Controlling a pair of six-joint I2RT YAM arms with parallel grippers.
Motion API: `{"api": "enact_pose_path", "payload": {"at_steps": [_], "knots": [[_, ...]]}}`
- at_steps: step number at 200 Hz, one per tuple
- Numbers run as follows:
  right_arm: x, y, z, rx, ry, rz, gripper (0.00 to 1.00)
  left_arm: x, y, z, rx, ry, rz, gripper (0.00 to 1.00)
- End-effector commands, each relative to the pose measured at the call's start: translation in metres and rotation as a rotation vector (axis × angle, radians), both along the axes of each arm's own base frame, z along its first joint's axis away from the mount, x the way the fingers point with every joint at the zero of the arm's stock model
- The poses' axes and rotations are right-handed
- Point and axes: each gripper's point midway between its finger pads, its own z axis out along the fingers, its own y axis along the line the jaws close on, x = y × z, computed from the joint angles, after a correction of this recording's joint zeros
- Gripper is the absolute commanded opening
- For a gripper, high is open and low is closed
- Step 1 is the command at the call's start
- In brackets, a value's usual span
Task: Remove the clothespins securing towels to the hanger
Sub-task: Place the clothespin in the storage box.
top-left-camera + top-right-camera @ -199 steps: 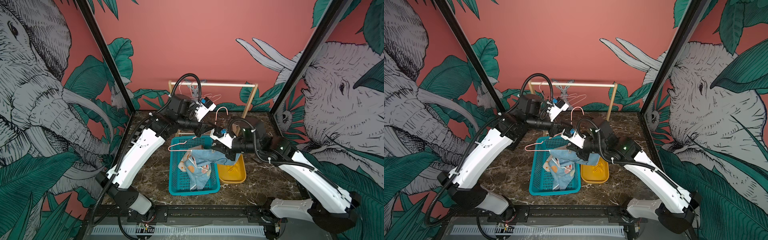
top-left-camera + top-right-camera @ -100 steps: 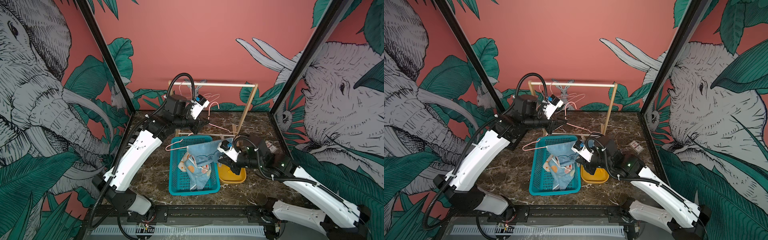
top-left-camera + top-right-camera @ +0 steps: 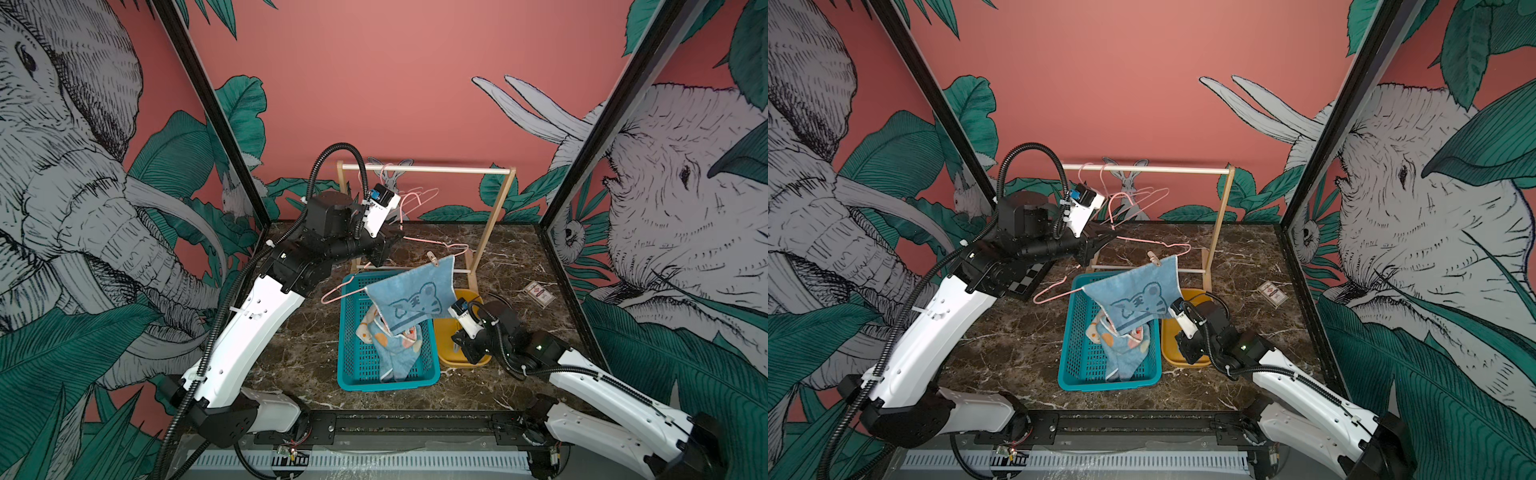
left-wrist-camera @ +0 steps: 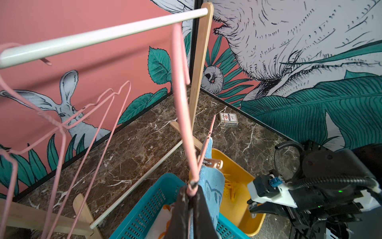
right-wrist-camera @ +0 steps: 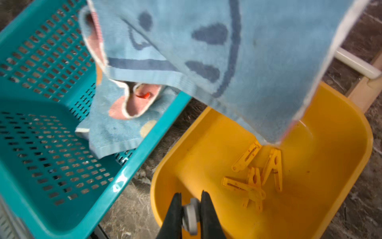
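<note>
left gripper clamped on neck of pink wire hanger, above teal perforated basket. Blue woven tiger-print towel hangs off it, tan clothespin on far right corner. right gripper pinches pale peg over glossy yellow tub, right of basket; four yellow pegs inside. crumpled towels in basket.

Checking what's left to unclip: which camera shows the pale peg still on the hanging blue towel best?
The left wrist view: the peg is close, clamping the towel to the pink hanger. Both top views show it only as a tiny tan clip; the right wrist view misses it.
</note>
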Motion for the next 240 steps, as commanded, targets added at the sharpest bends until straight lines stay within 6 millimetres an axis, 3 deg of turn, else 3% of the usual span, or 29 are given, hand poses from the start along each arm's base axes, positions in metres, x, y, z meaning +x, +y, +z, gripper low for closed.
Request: {"api": "enact_pose_path", "payload": {"at_steps": [1, 62, 134, 203, 240], "knots": [[0.024, -0.002, 0.004, 0.063, -0.035, -0.118, 0.03, -0.003, 0.009, 0.021, -0.051, -0.058, 0.028, 0.0], [0.038, -0.018, -0.035, 0.015, 0.045, -0.227, 0.11, -0.006, 0.012, 0.019, -0.05, -0.057, 0.031, 0.0], [0.044, -0.023, -0.046, 0.013, 0.069, -0.265, 0.43, -0.007, 0.008, 0.012, -0.039, -0.034, 0.011, 0.0], [0.043, -0.035, -0.01, 0.011, -0.011, -0.267, 0.5, -0.014, 0.006, 0.007, -0.021, -0.005, -0.025, 0.0], [0.039, -0.032, 0.055, 0.068, -0.139, -0.189, 0.5, -0.026, -0.006, -0.003, -0.03, 0.049, -0.127, 0.0]]}}
